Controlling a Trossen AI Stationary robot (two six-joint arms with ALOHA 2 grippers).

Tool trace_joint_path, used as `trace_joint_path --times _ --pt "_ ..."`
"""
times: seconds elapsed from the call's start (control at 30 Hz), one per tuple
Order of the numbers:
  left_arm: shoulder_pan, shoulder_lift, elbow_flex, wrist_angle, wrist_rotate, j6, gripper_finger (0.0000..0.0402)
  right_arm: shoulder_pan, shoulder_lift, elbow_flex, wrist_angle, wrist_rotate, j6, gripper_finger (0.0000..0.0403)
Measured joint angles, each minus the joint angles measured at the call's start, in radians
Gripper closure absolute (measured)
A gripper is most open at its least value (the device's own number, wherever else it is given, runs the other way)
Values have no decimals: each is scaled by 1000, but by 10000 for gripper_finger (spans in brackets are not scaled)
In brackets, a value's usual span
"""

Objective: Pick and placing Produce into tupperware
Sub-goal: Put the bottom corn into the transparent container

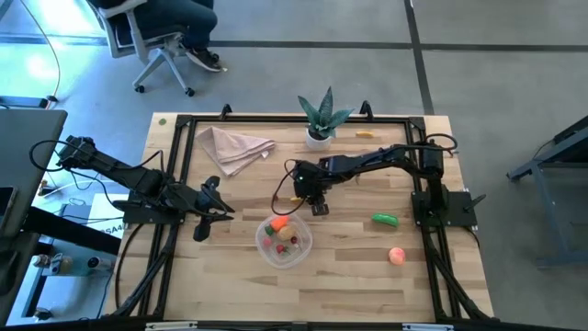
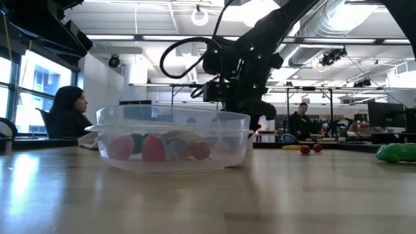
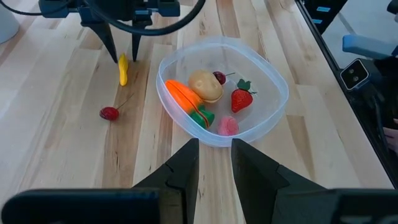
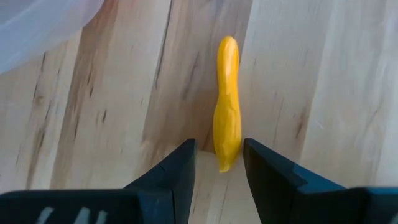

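Yellow and slim, your banana (image 4: 227, 102) lies flat on the wood just beside the tupperware (image 3: 273, 84). Your right gripper (image 4: 219, 163) stands spread astride its near tip, with bare table beyond. Your left gripper (image 3: 214, 163) waits slightly open, facing the tub's rim.

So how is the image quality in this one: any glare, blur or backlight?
Low view: backlit by windows and ceiling lights, so the right end effector reads as a silhouette behind the tupperware, with sheen on the table. Right wrist view: banana sharp, tub edge blurred. High view: evenly lit.
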Motion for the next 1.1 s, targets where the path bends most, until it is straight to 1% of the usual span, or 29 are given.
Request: trace_joint_path --times 0.43,0.83,1.1 --pt "0 0 0 0 0 0 318 0 -1 6 22 2 -2 275" --pt "0 0 0 0 0 0 318 0 -1 6 25 2 -5 314" --pt "0 0 0 0 0 0 318 0 -1 6 24 18 -1 321"
